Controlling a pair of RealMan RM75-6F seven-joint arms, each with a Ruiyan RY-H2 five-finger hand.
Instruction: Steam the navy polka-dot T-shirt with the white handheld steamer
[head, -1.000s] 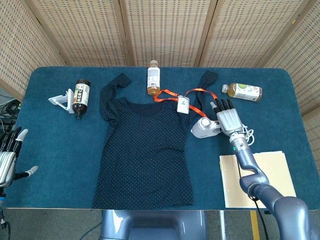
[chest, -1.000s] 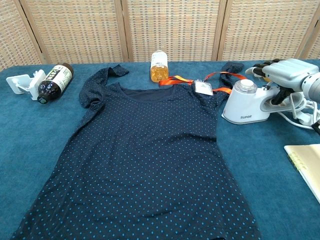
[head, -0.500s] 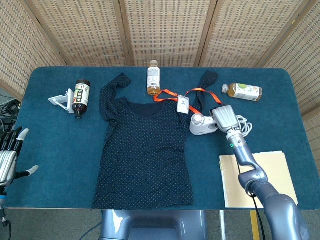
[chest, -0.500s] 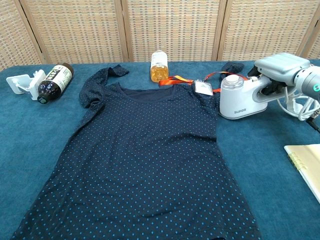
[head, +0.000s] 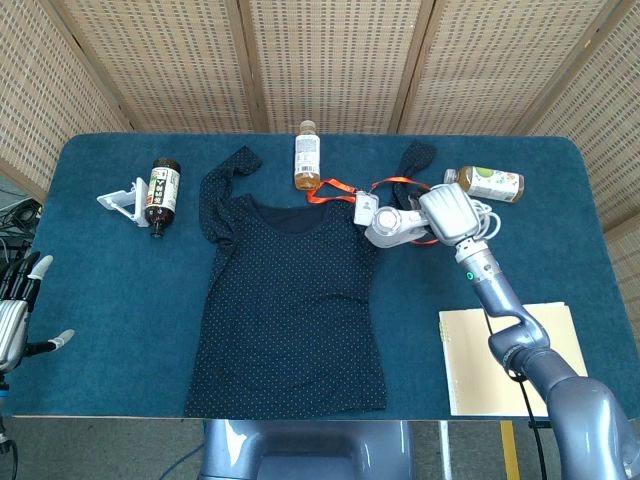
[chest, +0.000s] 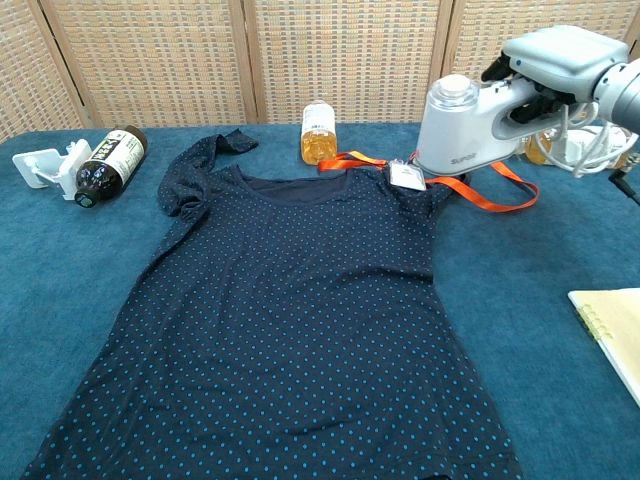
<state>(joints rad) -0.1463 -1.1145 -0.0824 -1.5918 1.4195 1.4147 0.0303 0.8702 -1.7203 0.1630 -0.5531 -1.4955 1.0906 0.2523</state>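
Note:
The navy polka-dot T-shirt (head: 285, 300) (chest: 290, 320) lies flat in the middle of the blue table, neck toward the far edge. My right hand (head: 448, 212) (chest: 553, 62) grips the handle of the white handheld steamer (head: 388, 223) (chest: 462, 125). The steamer hangs lifted above the shirt's right shoulder, its head pointing left. Its white cord (head: 488, 218) (chest: 585, 138) trails behind the hand. My left hand (head: 18, 315) stays off the table's left edge, fingers apart and holding nothing.
An orange lanyard with a badge (head: 362, 208) (chest: 407, 175) lies across the shirt's right shoulder. A juice bottle (head: 307, 155) (chest: 318, 133) lies behind the collar, a dark bottle (head: 162, 193) (chest: 105, 164) with a white stand (head: 120, 201) at far left, another bottle (head: 487, 183) at far right. A yellow notepad (head: 515, 360) (chest: 612, 325) sits front right.
My right hand closed around the steamer's handle, lifted it off the table and carried it left toward the shirt's right shoulder. The left hand stayed put.

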